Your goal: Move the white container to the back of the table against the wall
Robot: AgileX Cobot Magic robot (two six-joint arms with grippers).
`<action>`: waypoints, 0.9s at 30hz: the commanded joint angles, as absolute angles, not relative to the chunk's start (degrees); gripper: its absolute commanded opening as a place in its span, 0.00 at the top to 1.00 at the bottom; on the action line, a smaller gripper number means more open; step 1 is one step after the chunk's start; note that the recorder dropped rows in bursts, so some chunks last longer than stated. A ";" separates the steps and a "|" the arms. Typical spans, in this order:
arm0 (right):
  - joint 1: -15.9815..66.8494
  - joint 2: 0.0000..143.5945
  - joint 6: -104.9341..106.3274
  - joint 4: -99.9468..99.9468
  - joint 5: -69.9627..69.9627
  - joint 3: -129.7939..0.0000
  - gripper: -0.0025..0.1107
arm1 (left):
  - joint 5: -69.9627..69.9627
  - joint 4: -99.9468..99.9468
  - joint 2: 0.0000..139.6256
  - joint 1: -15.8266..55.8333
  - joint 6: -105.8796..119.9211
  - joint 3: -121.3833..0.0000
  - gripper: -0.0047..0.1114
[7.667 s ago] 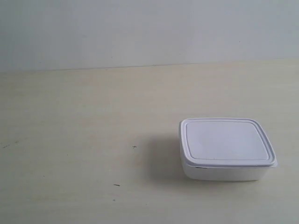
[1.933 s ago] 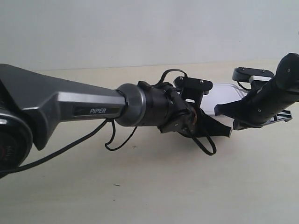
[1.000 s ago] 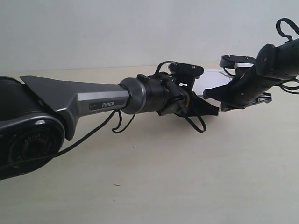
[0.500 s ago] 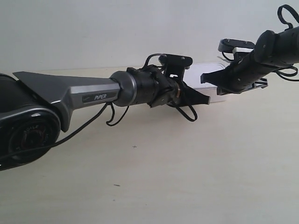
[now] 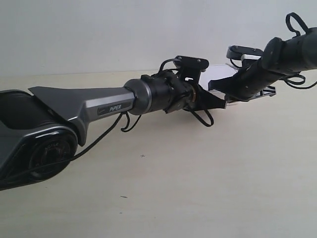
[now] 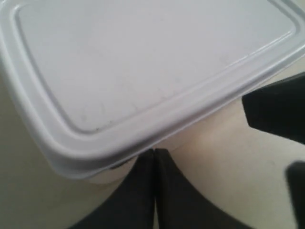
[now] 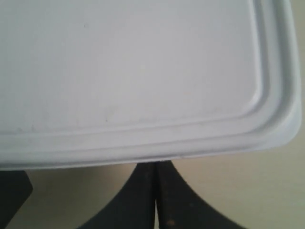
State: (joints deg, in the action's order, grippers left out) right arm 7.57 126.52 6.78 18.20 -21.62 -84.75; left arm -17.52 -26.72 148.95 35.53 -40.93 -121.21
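Observation:
The white container (image 6: 143, 62) fills the left wrist view, lid up. My left gripper (image 6: 154, 151) is shut, its closed tips pressed against the box's side just under the lid rim. My right gripper (image 7: 156, 164) is also shut, tips against the side of the white container (image 7: 133, 67) below the rim. In the exterior view only a sliver of the white container (image 5: 220, 74) shows between the two arms, close to the wall (image 5: 99, 29) at the back of the table (image 5: 198, 188). Neither gripper holds anything.
The arm at the exterior view's left (image 5: 99, 106) stretches across the table's middle with loose cables hanging. The arm at the exterior view's right (image 5: 287, 54) reaches in from the right edge. A dark part of the other gripper (image 6: 274, 114) shows beside the box.
The container has gone from the front right of the table back toward the wall. Over the last second the shut left gripper moved slightly right and back, and the shut right gripper moved left and slightly toward the front.

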 commanded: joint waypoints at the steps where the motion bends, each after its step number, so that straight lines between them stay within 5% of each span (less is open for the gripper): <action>1: 7.28 128.23 8.26 20.29 -21.43 -87.86 0.98 | -16.47 -27.05 148.64 34.90 -40.67 -122.34 0.96; 27: 7.28 136.35 13.56 28.57 -25.57 -102.45 0.98 | -13.55 -27.00 153.58 32.46 -40.31 -128.49 0.96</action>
